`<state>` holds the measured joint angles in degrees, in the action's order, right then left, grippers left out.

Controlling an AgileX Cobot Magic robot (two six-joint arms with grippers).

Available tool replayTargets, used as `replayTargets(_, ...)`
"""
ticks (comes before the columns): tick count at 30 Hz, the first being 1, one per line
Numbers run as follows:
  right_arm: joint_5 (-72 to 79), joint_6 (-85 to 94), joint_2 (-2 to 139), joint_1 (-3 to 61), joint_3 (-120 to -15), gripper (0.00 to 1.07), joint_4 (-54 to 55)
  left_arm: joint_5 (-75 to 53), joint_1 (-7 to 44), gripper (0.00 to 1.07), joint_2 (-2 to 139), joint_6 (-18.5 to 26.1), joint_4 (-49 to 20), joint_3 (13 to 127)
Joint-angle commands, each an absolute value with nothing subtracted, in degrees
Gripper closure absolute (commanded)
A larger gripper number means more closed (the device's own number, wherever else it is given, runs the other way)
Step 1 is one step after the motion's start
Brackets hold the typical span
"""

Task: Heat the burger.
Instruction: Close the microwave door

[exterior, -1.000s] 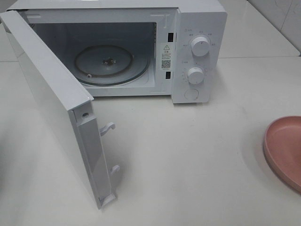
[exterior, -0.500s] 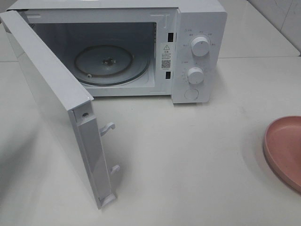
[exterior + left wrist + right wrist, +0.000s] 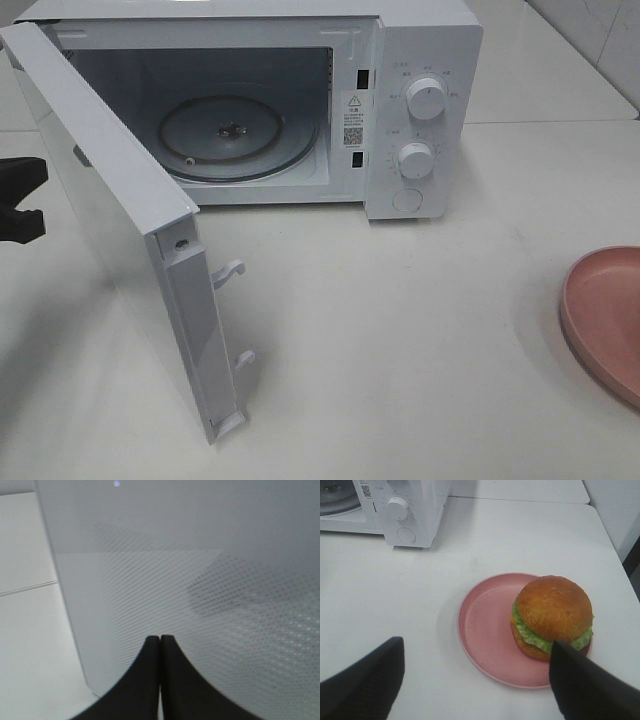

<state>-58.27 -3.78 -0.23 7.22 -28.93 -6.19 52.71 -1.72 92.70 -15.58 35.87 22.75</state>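
Observation:
The burger (image 3: pixel 554 615), a golden-brown bun with lettuce, sits on the right part of a pink plate (image 3: pixel 485 630). My right gripper (image 3: pixel 476 642) hovers open above the plate's near side and holds nothing. In the exterior high view only the plate's (image 3: pixel 605 320) left part shows at the right edge; the burger is out of that view. The white microwave (image 3: pixel 420 60) stands with its door (image 3: pixel 110 200) swung wide open and its glass turntable (image 3: pixel 235 135) bare. My left gripper (image 3: pixel 160 639) is shut and empty, close to the door's outer face, and shows as a black shape at the left edge (image 3: pixel 25 198).
Two dials (image 3: pixel 427 98) and a round button are on the microwave's front panel. The open door reaches far out over the white table (image 3: pixel 400 330) toward its front. Door latches (image 3: pixel 230 270) stick out from the door's free edge.
My left gripper has come into the exterior high view at the left edge, behind the open door. The door, plate and microwave have not moved.

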Motion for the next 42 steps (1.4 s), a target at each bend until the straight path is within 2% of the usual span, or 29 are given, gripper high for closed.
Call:
replayTargets(1,-57.64,-3.04,-1.78,6.76,-28.82,0.31,-6.19,53.51,0.92,1.07,93.91,-13.92,32.26,23.26)
replayTargets(5,-57.64,-3.04,-1.78,6.76,-28.82,0.31,-6.19,53.97,3.32,1.07,95.05,-11.86,29.68,23.43)
replayTargets(11,-57.64,-3.04,-1.78,6.76,-28.82,0.31,-6.19,53.69,10.6,1.07,98.09,-9.57,21.66,26.93)
replayTargets(20,-57.64,-3.04,-1.78,6.76,-28.82,0.31,-6.19,52.77,17.3,1.07,101.87,-8.54,14.5,32.37)
replayTargets(35,-57.64,-3.04,-1.78,6.76,-28.82,0.31,-6.19,51.17,24.18,1.07,108.35,-7.22,8.19,41.71)
replayTargets(42,-57.64,-3.04,-1.78,6.76,-28.82,0.31,-6.19,48.41,28.13,1.07,112.36,-4.41,2.92,48.82)
